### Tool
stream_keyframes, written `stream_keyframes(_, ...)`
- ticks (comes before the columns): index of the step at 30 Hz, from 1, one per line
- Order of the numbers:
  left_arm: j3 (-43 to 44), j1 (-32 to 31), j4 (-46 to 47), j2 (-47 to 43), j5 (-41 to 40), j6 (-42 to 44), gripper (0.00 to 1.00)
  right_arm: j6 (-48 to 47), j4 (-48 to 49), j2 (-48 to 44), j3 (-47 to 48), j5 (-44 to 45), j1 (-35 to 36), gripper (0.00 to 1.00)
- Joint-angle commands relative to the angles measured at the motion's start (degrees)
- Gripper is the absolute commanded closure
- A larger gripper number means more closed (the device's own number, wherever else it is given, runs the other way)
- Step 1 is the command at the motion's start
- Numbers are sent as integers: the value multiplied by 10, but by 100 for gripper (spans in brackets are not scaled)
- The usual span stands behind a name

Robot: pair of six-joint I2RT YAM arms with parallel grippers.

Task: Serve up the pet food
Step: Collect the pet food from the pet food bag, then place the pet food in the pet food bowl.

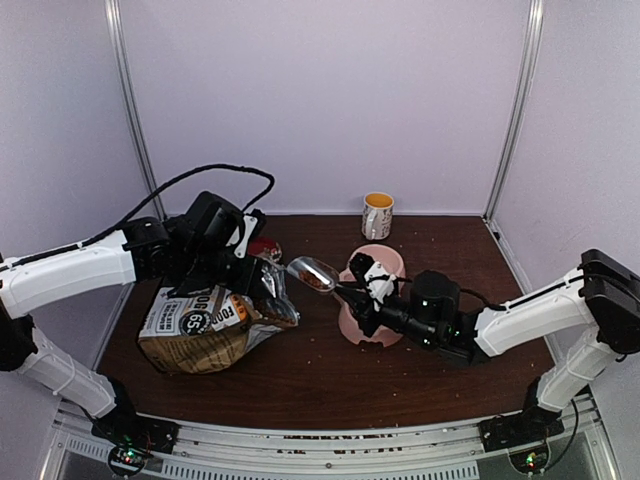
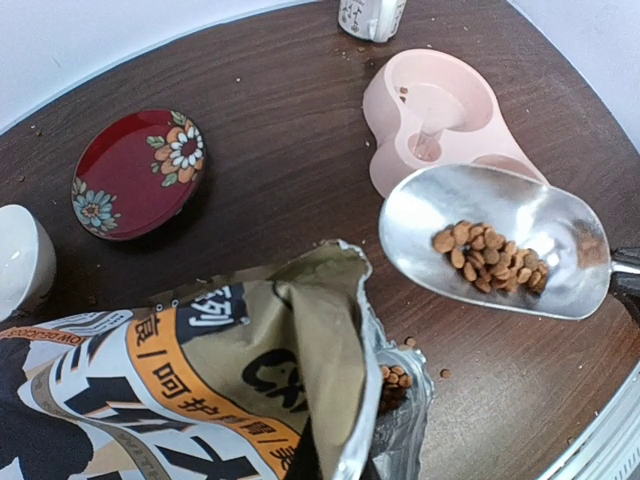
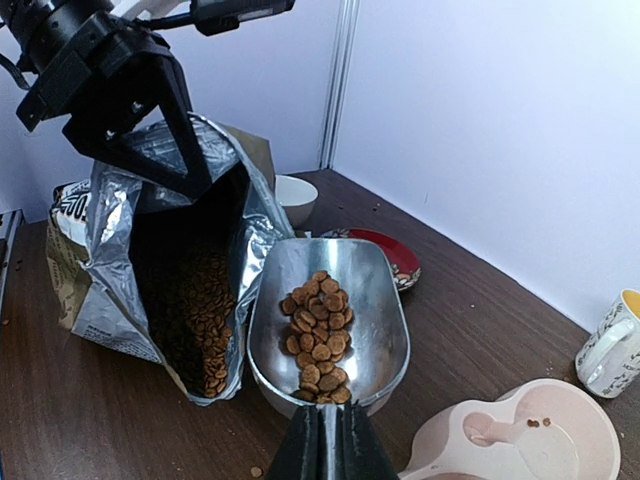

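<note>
— Top external first: where is the pet food bag (image 1: 215,320)?

— It lies on its side on the left half of the counter (image 1: 330,385), with its mouth turned toward the middle. The left fingers (image 1: 243,262) are at its upper rim.

— How do they stand?

— The right wrist view shows it best. They are pinched together on the foil edge of the mouth and hold it up and open, so the brown pellets inside the bag can be seen.

— And the right fingers (image 3: 322,445)?

— They are clamped on the thin handle of a metal scoop (image 3: 330,320). The scoop is off the counter and roughly level. It sits just outside the bag's mouth, between the bag and the pink feeder (image 2: 440,120).

— So where is the kibble (image 2: 490,257)?

— A small heap lies in the scoop's bowl, toward the handle end. More lies inside the bag, a couple of pellets sit in the feeder's dish, and strays dot the counter.

— Anything else?

— A red floral saucer (image 2: 135,172) sits just behind the bag, with a white bowl (image 2: 20,262) near it. A yellow-lined mug (image 1: 377,214) stands at the back wall beyond the feeder.
</note>
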Motion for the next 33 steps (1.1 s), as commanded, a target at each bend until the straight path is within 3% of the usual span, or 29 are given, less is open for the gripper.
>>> stream_keyframes(1, 15, -2, 120, -13, 11, 9, 100, 6, 14, -36, -5, 31, -2, 100)
stream_keyframes(8, 11, -2, 121, -16, 13, 17, 100, 5, -26, -69, 1, 53, -3, 100)
stream_keyframes(25, 10, -2, 139, -6, 3, 51, 100, 10, -353, -279, 42, 98, -21, 100)
stream_keyframes(33, -6, -2, 132, -13, 7, 48, 100, 32, -416, -342, 37, 108, -48, 100)
